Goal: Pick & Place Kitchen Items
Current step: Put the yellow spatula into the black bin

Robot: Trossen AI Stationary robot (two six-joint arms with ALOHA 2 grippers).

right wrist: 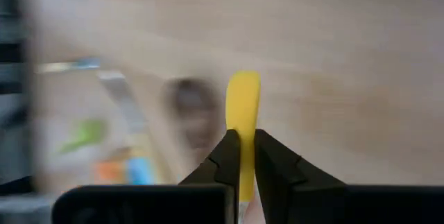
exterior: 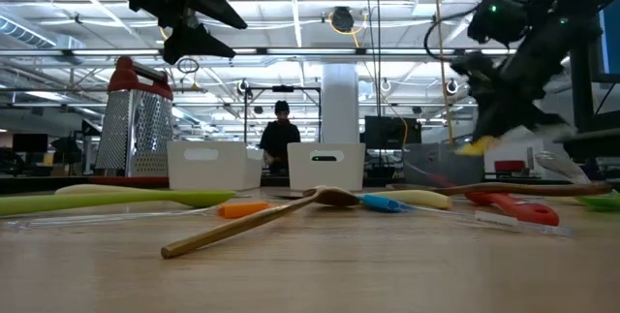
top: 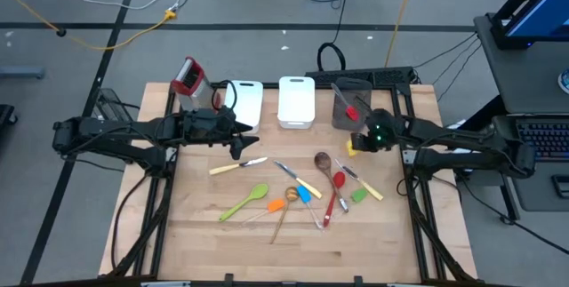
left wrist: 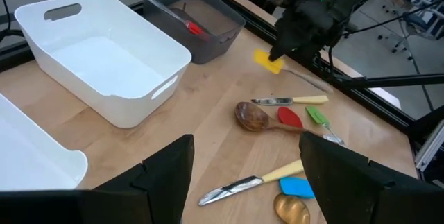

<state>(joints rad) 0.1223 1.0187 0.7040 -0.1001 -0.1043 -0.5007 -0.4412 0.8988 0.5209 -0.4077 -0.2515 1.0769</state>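
High view – right pincer [top: 357, 147]: clamped on a yellow utensil [top: 354, 150], raised near the grey bin [top: 351, 102] at the right rear of the wooden surface [top: 222, 234].
High view – left pincer [top: 242, 138]: spread wide and holding nothing, in front of the two white bins [top: 296, 100], beside the box grater [top: 188, 76].
High view – remaining kitchen items: scattered mid-surface; cream-handled knife [top: 238, 165] nearest the left pincer, green spatula [top: 245, 202] towards the front, wooden spoon [top: 286, 209], blue spatula [top: 307, 191], red spoon [top: 336, 195], dark wooden spoon [top: 325, 163] close together.
High view – grey bin contents: a red-headed piece [top: 350, 109] lying inside.

Low view – right pincer [exterior: 477, 141]: lifted clear of the surface, yellow utensil [exterior: 477, 144] at its tip.
Low view – left pincer [exterior: 194, 37]: raised beside the grater [exterior: 136, 114].
Low view – utensils: lying flat on the surface; wooden spoon [exterior: 254, 218] foremost, green spatula [exterior: 116, 198] alongside.
Low view – background: a person [exterior: 281, 139] standing beyond the bins.

Left wrist view – own fingers [left wrist: 166, 175]: parted, gap unfilled, over the surface next to a white bin [left wrist: 104, 57].
Left wrist view – right pincer [left wrist: 277, 52]: gripping the yellow utensil [left wrist: 269, 62] just beside the grey bin [left wrist: 198, 23].

Right wrist view – right pincer [right wrist: 243, 156]: closed tight around the yellow utensil [right wrist: 243, 99]; everything below blurred.
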